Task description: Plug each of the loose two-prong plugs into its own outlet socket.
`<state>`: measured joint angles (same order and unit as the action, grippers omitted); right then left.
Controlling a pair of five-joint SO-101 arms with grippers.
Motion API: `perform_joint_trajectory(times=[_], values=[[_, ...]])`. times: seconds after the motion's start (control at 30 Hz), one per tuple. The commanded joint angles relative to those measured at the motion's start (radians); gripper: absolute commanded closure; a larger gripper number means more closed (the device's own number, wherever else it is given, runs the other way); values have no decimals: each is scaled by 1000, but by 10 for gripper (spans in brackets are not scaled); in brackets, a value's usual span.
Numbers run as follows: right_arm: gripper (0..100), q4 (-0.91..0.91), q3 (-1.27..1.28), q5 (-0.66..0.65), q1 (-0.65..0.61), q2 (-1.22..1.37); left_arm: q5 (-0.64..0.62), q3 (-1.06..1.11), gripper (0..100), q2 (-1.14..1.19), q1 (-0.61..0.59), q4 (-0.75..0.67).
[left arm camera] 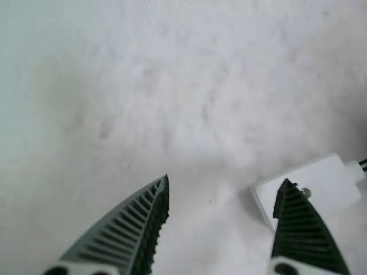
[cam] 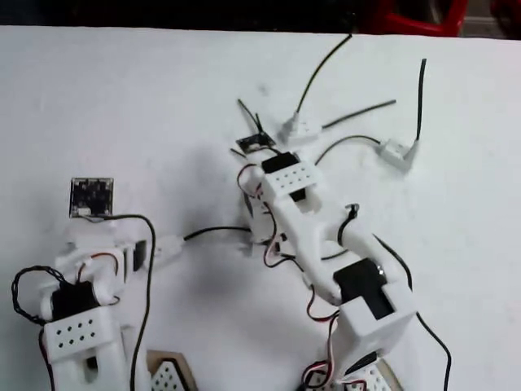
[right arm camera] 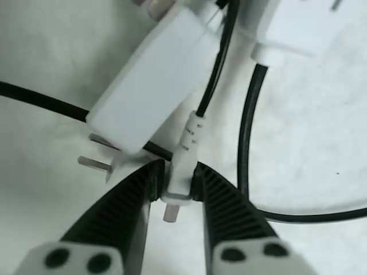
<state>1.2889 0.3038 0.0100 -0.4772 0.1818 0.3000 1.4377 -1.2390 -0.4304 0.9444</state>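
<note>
Being held by its body, a slim white plug [right arm camera: 182, 156] is pinched in the right claw [right arm camera: 178, 169], whose fingers are closed tight against it. One metal prong is seen between them, and a black cable [right arm camera: 217, 66] is led off from the plug's strain relief. A boxy two-prong plug [right arm camera: 150, 94] is laid just beside the slim white plug and its cable. The left claw [left arm camera: 225, 182] is spread wide open over the desk [left arm camera: 172, 86] with nothing gripped. A corded white block [left arm camera: 321, 182] is found just beside one finger [left arm camera: 295, 229], well apart from the slim white plug.
</note>
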Motion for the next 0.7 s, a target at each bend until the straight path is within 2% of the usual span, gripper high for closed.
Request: perform_joint_trajectory(times=[0.0, 0.13, 0.47, 0.67], values=[[981, 12, -43, -29, 5, -77, -6, -8, 706, -18, -5, -25], [981, 39, -40, -66, 8, -179, -6, -6, 706, -18, -5, -25], [981, 209, -34, -61, -56, -555, -6, -6, 706, -18, -5, -25], [981, 131, 95, -57, -119, -786, -17, -26, 704, -18, -5, -34]])
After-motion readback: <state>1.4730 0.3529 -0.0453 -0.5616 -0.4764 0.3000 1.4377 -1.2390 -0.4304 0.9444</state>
